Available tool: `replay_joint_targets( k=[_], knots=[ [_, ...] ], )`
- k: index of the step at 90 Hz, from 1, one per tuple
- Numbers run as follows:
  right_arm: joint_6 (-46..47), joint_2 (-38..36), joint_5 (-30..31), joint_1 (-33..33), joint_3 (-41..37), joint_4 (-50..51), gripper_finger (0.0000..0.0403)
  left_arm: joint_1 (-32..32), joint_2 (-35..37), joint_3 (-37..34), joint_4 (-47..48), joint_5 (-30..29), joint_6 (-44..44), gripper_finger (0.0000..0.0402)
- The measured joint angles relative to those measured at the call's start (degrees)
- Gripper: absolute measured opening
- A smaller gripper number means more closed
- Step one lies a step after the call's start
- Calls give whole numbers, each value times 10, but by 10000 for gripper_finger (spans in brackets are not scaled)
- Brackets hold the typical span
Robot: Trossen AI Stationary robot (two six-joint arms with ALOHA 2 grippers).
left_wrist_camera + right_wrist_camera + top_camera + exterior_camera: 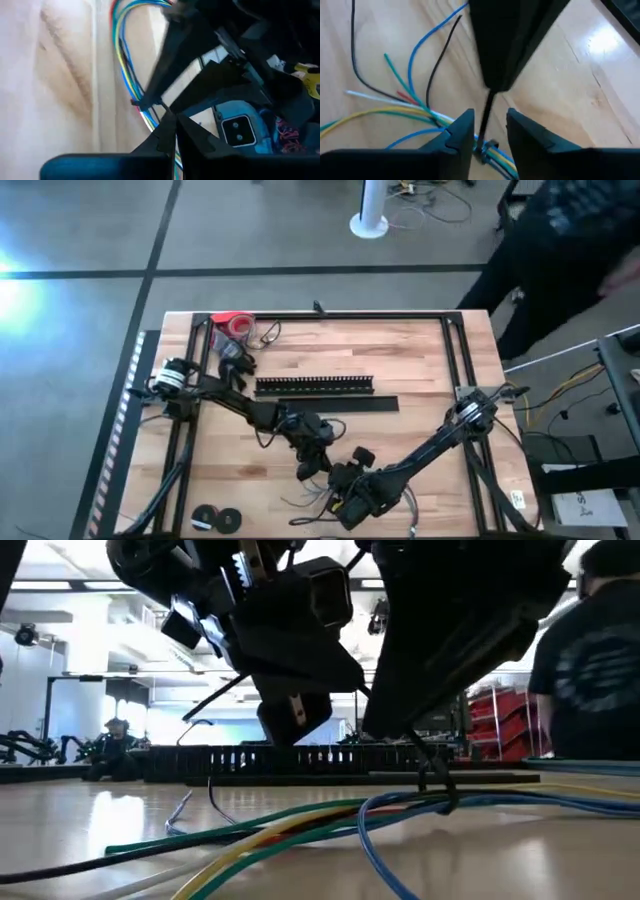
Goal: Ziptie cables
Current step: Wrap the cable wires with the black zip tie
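Cables (300, 825) lie fanned on the table (420, 380) near its front edge, under both arms. Right gripper (489, 131), fingers apart, straddles the ziptie (487, 117) looped on the bundle; left gripper (172, 127), fingers together, pinches the tail. A hard pull could drag the loop off the loose ends.

Worktop (400, 440): pale wood planks with visible grain, smooth, carrying a soft sheen that catches reflections in the low view. Cables (415, 112): thin wires in smooth, slightly glossy plastic sheathing of blue, yellow, green, black, white and red; slotted bar (314, 385): matt black, comb-toothed, apparently plastic. Left pincer (170, 131) and right pincer (489, 131): dark matt fingers, plastic-looking, smooth-faced.
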State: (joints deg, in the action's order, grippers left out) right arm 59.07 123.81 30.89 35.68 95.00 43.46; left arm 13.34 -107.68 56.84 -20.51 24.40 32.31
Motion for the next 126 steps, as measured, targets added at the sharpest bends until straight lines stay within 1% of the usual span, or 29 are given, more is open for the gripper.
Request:
replay_joint_targets(
  k=[6,12,16,28,38,48,58,71,76,86,94,99,107,116,122,126],
  knots=[
    [2,0,0,0,0,-4,74,0,0,0,0,-1,-15,0],
    [12,0,2,0,0,-5,31,0,0,0,0,-9,-31,0],
    [18,0,2,0,0,-4,13,1,0,0,0,-11,-46,0],
    [48,0,2,-1,0,-5,3,11,5,-1,1,-15,-112,7],
    [59,-1,5,2,0,-8,1,29,12,-3,-1,-37,-171,31],
    [64,-1,3,4,0,-8,0,52,22,-10,-3,-103,-258,69],
    [63,-1,0,7,0,-9,0,81,27,-16,-6,-203,-369,115],
    [56,-1,-24,7,0,-10,0,119,22,-19,-15,-340,-515,168],
    [56,-1,-29,7,0,-10,0,129,21,-19,-15,-371,-567,184],
    [57,-1,-40,7,0,-11,0,133,21,-17,-24,-381,-641,203],
    [60,-1,-43,6,0,-11,0,133,21,-14,-25,-379,-683,207],
    [60,-1,-44,5,-1,-13,0,133,21,-14,-25,-367,-721,207],
    [62,-1,-44,5,-1,-16,0,133,13,-13,-28,-344,-776,201],
    [62,-1,-54,4,-1,-16,0,133,-1,-13,-27,-311,-809,189],
    [62,-1,-55,4,-1,-17,0,134,-13,-13,-28,-311,-845,176],
    [61,-1,-56,4,-1,-18,0,134,-20,-13,-31,-326,-862,166]
  ],
)
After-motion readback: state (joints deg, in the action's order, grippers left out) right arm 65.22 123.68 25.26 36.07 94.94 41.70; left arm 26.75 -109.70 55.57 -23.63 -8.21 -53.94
